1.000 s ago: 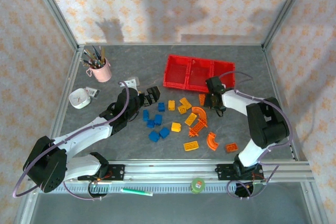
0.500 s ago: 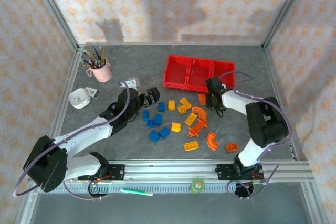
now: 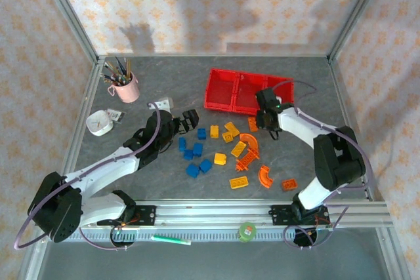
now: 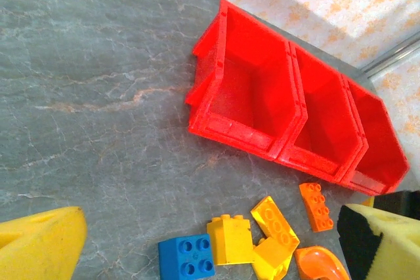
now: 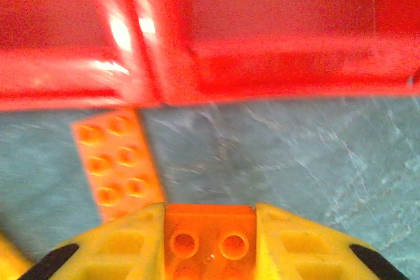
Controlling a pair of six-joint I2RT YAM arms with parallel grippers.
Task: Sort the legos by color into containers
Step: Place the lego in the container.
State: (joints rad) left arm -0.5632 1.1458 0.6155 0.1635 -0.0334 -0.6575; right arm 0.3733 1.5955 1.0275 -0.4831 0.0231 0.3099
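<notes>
Three joined red containers [image 3: 248,91] stand at the back of the table, and their front wall [image 5: 262,50] is close ahead in the right wrist view. My right gripper [image 3: 267,117] is shut on a small orange lego [image 5: 209,234] just in front of them, beside a flat orange lego [image 5: 118,162]. Blue [image 3: 192,151], yellow [image 3: 220,159] and orange legos, among them arches [image 3: 248,140], lie scattered mid-table. My left gripper [image 3: 190,119] hangs open left of the pile. Below it lie a blue lego [image 4: 186,257] and a yellow one [image 4: 230,239], with the containers [image 4: 243,137] beyond.
A pink cup of pens [image 3: 125,86] and a white round object [image 3: 100,123] stand at the left. A small white piece [image 3: 164,103] lies behind my left arm. A green tape roll [image 3: 247,231] and a green pen [image 3: 170,240] rest on the front rail.
My right gripper has moved back towards the red containers, carrying the orange lego. The left arm has barely shifted.
</notes>
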